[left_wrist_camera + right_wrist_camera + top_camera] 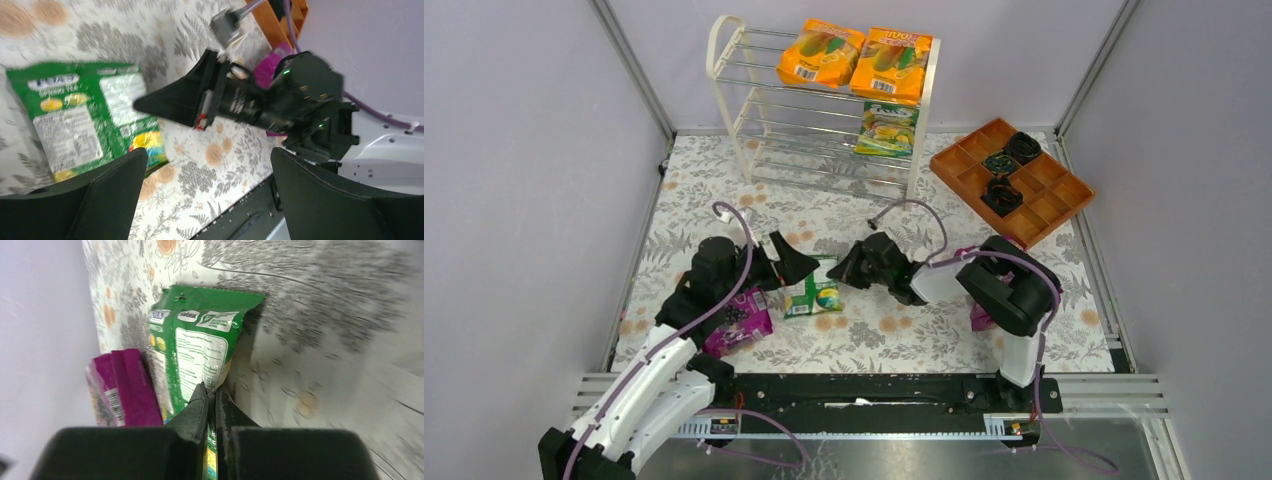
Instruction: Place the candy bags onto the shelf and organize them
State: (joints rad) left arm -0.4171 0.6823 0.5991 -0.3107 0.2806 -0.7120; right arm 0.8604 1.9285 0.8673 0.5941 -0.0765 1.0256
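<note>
Grab step in hand, we reckon: right gripper (211,391) jaws pinched on green bag (816,297), lying well in front of shelf (796,112). Left gripper (789,262) jaws wide apart, holding nothing. Next we'd lift and carry it to shelf, onto free rods.

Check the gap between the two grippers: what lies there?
The green candy bag lies there on the table, between the open left gripper and the right gripper, which is shut on its edge. The top view shows it best.
</note>
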